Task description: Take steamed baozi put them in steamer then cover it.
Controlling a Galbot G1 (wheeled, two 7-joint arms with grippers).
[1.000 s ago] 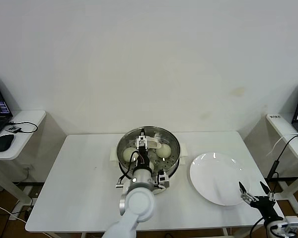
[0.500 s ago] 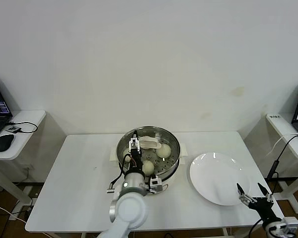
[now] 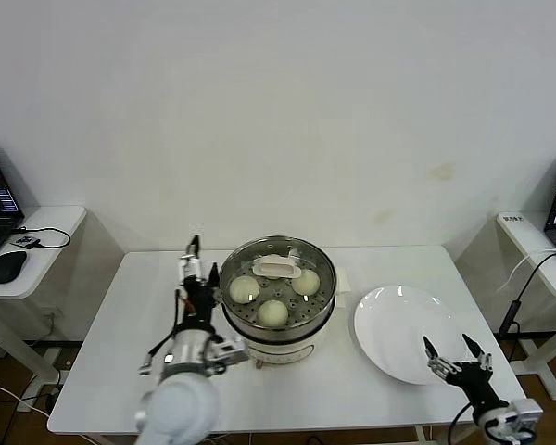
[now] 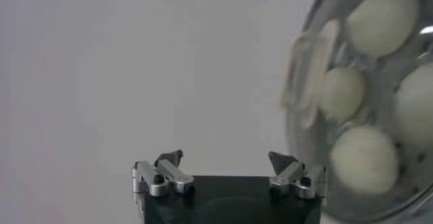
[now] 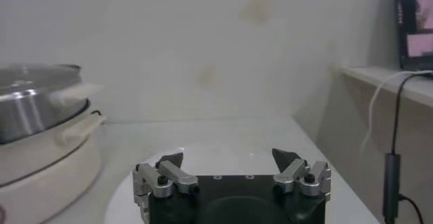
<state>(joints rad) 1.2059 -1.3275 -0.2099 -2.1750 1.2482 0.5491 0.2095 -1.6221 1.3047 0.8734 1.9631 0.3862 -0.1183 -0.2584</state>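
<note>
The steamer (image 3: 280, 336) stands at the middle of the table with the cover (image 3: 321, 267) resting on it, cream bar handle (image 3: 276, 269) on top. Through the glass I see baozi (image 3: 272, 313) on the perforated tray; the left wrist view shows several baozi (image 4: 365, 159) under the cover (image 4: 308, 76). My left gripper (image 3: 194, 262) is open and empty above the bare table just left of the steamer, also seen as the left gripper (image 4: 225, 159). My right gripper (image 3: 452, 356) hangs open and empty over the near edge of the white plate, seen too as the right gripper (image 5: 230, 156).
A flat white plate (image 3: 403, 315) lies right of the steamer (image 5: 40, 141). Side desks with laptops stand off both table ends, and a mouse (image 3: 6, 266) sits on the left one. A cable hangs at the right desk (image 5: 396, 137).
My left gripper has drawn away from over the steamer to its left side, leaving the cover on the pot. The right gripper has shifted a little to the left.
</note>
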